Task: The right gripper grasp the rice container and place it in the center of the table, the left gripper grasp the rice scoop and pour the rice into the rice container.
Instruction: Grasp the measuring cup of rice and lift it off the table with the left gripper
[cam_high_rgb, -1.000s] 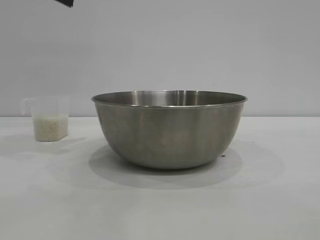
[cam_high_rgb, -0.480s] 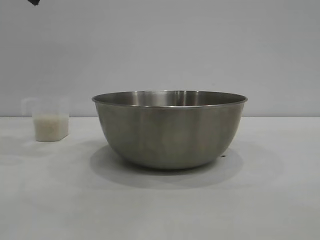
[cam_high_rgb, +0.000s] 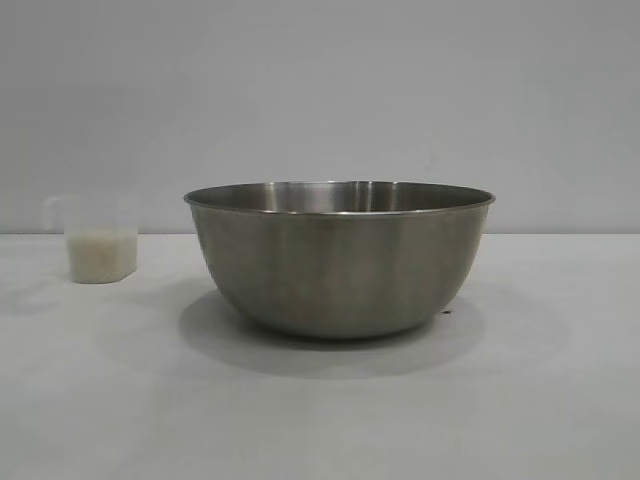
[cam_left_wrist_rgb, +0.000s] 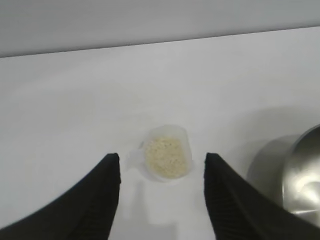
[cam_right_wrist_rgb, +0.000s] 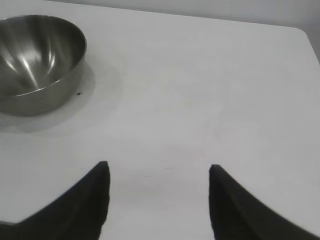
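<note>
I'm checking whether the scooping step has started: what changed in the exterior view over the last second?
A dark arm tip at the top left edge slid leftward and is now out of that view. The large stainless-steel bowl and the small translucent plastic cup of white rice stayed put on the white table; nothing was grasped.

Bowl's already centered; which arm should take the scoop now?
Left. The left gripper hangs open above the rice scoop, which sits between its fingertips in the wrist view. The right gripper, also open, faces bare table beside the rice container.
</note>
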